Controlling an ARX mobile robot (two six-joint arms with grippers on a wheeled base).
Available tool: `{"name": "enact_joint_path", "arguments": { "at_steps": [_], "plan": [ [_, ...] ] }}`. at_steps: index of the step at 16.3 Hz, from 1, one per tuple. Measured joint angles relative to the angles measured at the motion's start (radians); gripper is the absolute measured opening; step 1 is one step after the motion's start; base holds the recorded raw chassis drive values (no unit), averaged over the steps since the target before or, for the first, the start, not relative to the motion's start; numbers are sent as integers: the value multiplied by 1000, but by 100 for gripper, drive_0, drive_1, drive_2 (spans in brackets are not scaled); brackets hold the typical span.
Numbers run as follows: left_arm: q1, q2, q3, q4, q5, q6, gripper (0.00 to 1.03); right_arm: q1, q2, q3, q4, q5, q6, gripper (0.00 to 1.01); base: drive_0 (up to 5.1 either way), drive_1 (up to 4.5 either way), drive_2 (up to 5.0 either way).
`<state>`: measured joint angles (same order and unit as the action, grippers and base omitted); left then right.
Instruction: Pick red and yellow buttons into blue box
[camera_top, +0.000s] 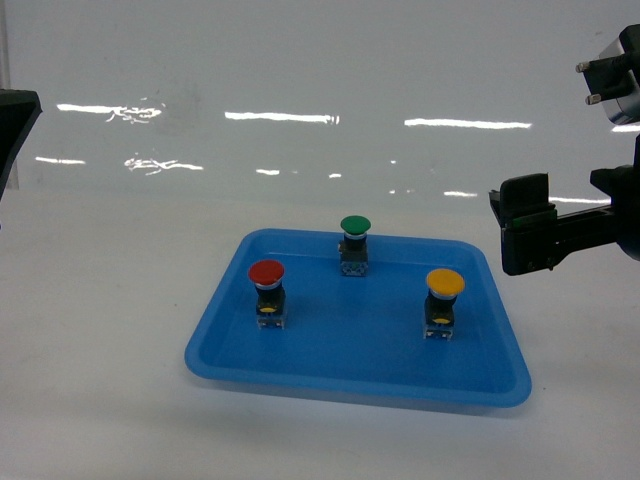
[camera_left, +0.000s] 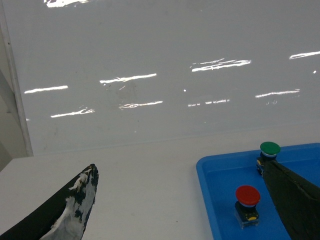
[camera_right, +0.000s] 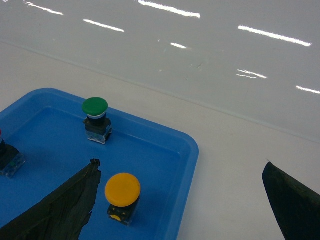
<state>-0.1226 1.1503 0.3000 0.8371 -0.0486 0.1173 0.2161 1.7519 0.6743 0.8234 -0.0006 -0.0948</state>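
The red button (camera_top: 267, 292) and the yellow button (camera_top: 443, 302) stand upright in a shallow blue tray (camera_top: 350, 380), red at the left, yellow at the right. The blue box is out of view. My left gripper (camera_left: 180, 202) is open over bare table left of the tray; the red button (camera_left: 247, 204) lies just inside its right finger (camera_left: 297, 205). My right gripper (camera_right: 180, 197) is open above the tray's right rim, with the yellow button (camera_right: 122, 196) beside its left finger (camera_right: 60, 210). In the head view the right gripper (camera_top: 525, 235) hovers right of the tray.
A green-capped button (camera_top: 354, 245) stands at the back middle of the tray, also seen as the green button (camera_right: 96, 119) from the right wrist. The tray rests on a white table (camera_top: 110, 300) backed by a glossy white wall (camera_top: 300, 80).
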Motion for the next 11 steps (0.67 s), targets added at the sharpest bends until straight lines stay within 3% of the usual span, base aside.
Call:
{"name": "enact_joint_path", "arguments": {
  "at_steps": [2,3,4,8,11],
  "plan": [
    [0,0,0,0,0,0,98,-2,16,17,43,-53,-8,98,0,0,0],
    [0,0,0,1,0,0,98,-4,66,58,69,-56,-19,98,0,0,0],
    [0,0,0,0,0,0,98,-8,126,113,49,-88,-19,98,0,0,0],
    [0,0,0,0,0,0,98,0,279,270,-2,-135,-64,98,0,0,0],
    [0,0,0,0,0,1,98,8,341,315,-19,-108,-95,98,0,0,0]
  ]
}}
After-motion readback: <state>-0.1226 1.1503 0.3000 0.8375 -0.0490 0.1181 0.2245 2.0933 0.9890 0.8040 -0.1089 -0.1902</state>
